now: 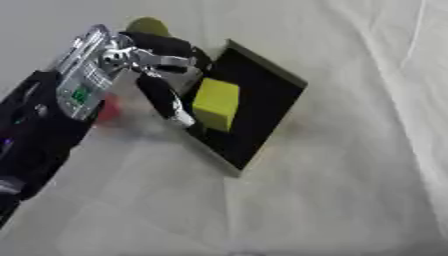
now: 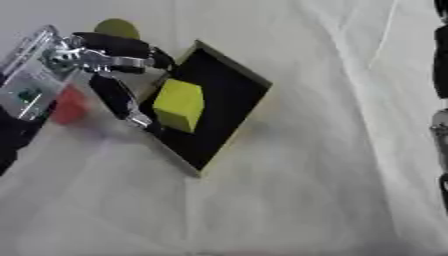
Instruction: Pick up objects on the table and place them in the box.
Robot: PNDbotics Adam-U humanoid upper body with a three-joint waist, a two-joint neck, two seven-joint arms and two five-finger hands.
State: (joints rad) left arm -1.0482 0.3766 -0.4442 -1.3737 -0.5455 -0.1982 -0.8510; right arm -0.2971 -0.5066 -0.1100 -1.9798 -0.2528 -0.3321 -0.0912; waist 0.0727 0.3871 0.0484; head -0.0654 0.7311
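A flat black box (image 1: pixel 271 95) lies askew on the white cloth. Inside it a yellow block (image 1: pixel 216 104) rests against the left side. My left hand (image 1: pixel 157 62) hovers over the box's left rim, open, with fingers (image 1: pixel 166 97) spread just left of and above the block; a narrow gap to the block shows in the right eye view. A red object (image 2: pixel 68 107) sits on the cloth left of the box, partly hidden by my left arm. An olive-green round object (image 2: pixel 116 27) lies beyond the hand. A strip of my right arm (image 2: pixel 442 65) shows at the right edge.
White cloth (image 1: pixel 332 190) with folds covers the table; a wide bare stretch of it lies to the right of and in front of the box. My left forearm (image 1: pixel 44 130) crosses the left side of the scene.
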